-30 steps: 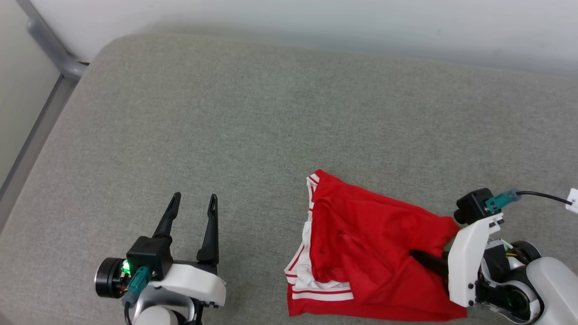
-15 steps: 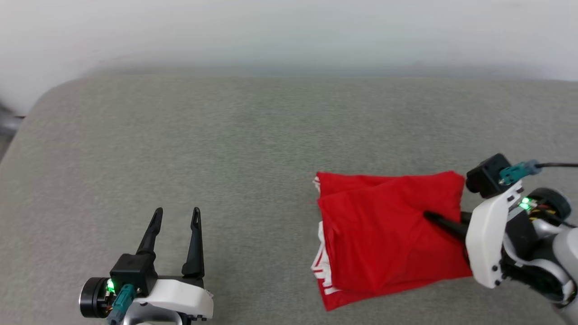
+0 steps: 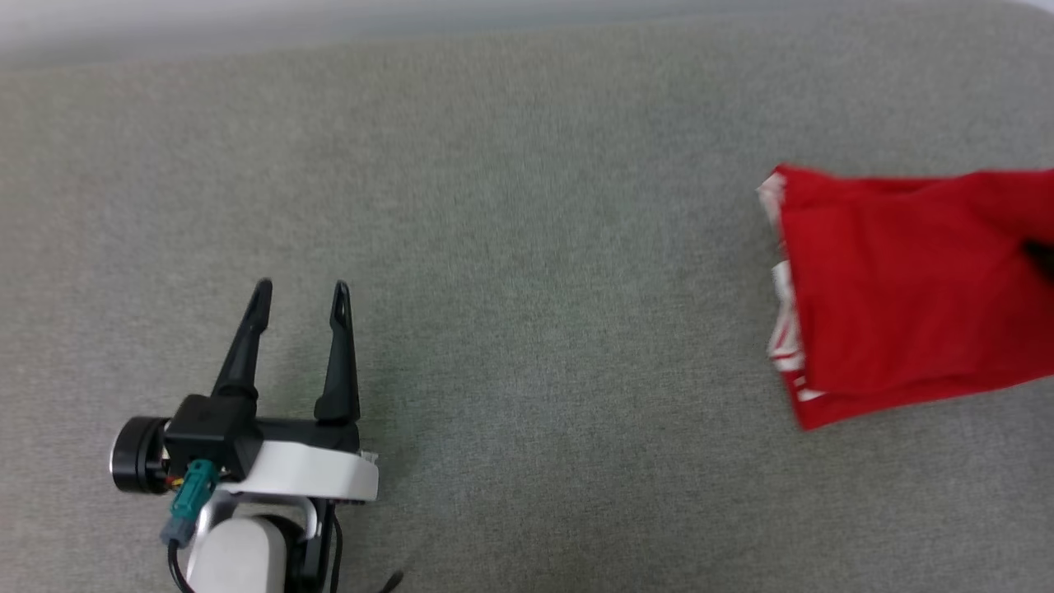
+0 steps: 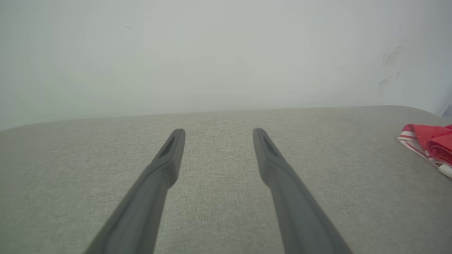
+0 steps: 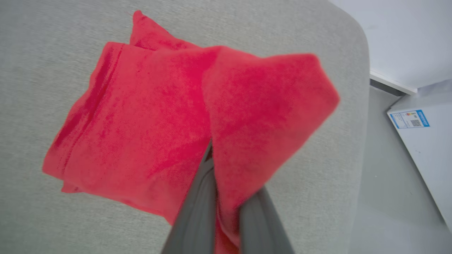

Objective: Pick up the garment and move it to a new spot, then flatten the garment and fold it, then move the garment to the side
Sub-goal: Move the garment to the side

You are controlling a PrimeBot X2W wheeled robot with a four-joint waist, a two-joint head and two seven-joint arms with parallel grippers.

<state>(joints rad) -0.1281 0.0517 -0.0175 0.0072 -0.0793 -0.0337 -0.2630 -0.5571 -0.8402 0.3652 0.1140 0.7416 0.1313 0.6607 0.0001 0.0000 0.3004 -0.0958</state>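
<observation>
Grips a fold of the red garment (image 3: 897,296) in the right claw (image 5: 220,183), pinched tight, with the folded cloth near the right end of the grey table (image 3: 527,206). Holds the left claw (image 3: 300,290) spread wide and empty over the table, well apart from the garment.

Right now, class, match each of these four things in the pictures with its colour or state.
Things:
1. left claw
2. right claw
3. garment
4. padded surface

States:
a. grey, lying under everything
b. open, holding nothing
c. red with white striped trim, folded
d. shut on cloth

Pairs: 1-b; 2-d; 3-c; 4-a
</observation>
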